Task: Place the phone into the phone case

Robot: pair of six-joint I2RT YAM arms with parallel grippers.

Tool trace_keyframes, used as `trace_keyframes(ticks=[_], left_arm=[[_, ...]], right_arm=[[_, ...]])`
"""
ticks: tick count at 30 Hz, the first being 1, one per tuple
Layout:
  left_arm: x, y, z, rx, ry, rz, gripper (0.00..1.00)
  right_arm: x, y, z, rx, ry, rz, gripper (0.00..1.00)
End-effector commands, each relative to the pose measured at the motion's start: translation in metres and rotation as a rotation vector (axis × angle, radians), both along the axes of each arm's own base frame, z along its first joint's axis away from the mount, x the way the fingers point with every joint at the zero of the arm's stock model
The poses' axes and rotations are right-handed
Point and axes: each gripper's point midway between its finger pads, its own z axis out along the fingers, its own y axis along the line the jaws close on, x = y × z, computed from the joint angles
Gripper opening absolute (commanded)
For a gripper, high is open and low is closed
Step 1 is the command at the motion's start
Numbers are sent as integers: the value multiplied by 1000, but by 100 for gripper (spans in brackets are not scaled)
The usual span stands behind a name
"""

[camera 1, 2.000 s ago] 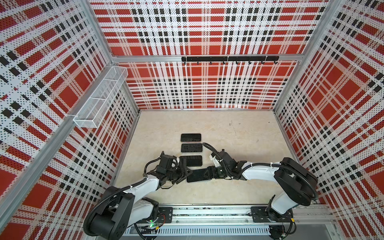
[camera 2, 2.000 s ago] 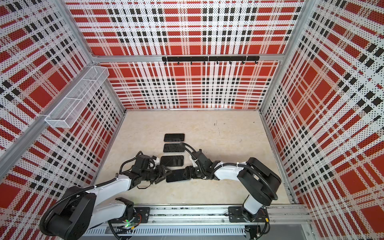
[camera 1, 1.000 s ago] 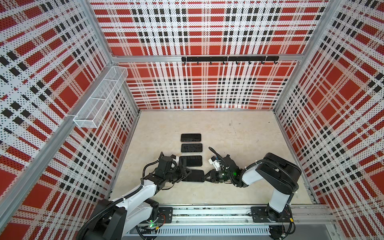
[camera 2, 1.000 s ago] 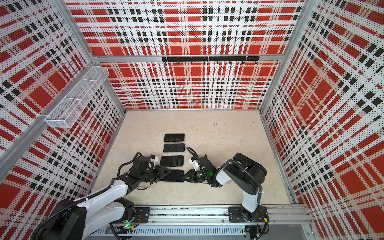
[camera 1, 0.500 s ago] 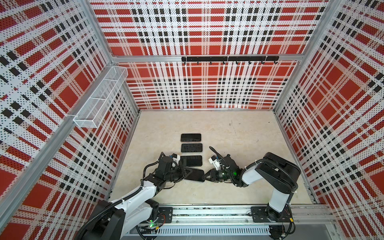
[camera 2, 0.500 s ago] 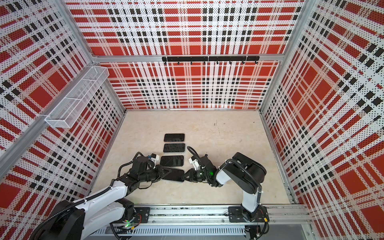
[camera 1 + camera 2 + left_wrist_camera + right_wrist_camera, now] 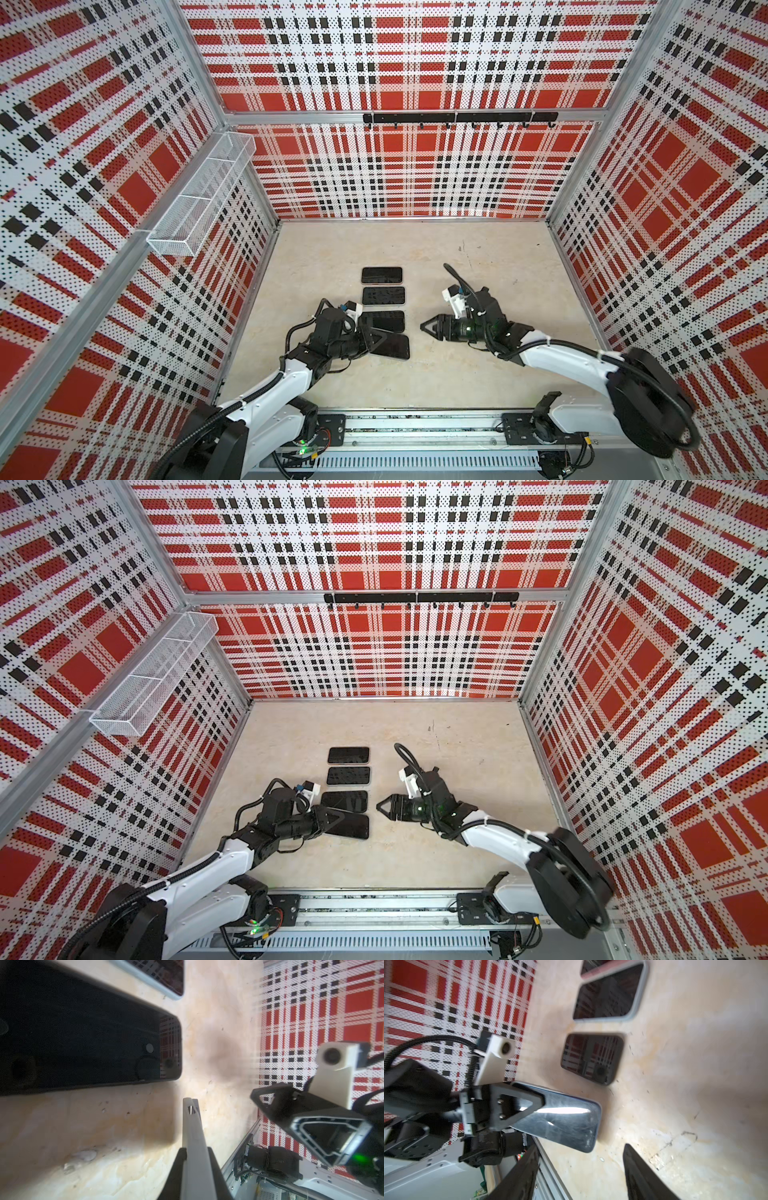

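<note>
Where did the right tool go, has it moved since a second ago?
Yes. The right tool moved right and away from the front rail, off the phone the left tool holds.

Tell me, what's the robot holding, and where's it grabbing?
The left gripper pinches the nearest phone by one short end; the right gripper holds nothing.

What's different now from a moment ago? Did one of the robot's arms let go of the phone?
Yes. The right end effector opened, let go of the phone and pulled back to the right. The left end effector is clamped on the phone's other end and now holds it alone. The three dark devices in the row behind it stayed put.
</note>
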Motion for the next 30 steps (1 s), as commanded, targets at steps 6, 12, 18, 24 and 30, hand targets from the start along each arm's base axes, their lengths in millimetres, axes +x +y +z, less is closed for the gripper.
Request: trace_keyframes(ticks=[6,12,18,24,30], left_arm=[[29,-40,148,-286,-370,-218,0],[21,-63,205,-438,-439,-381,0],[13,-85,217,-531,-415,-467,0],[5,-102,224,-642,-397,-534,0],[10,-109,215,-677,-353,-550,0]], right_arm=[[0,-59,48,-59,-96,-24,71],[-17,-52,91,127,-175,96,77],[-28,-42,114,242,-212,181,78],[-27,-37,126,289,-240,205,73],[-18,-37,139,291,-283,175,60]])
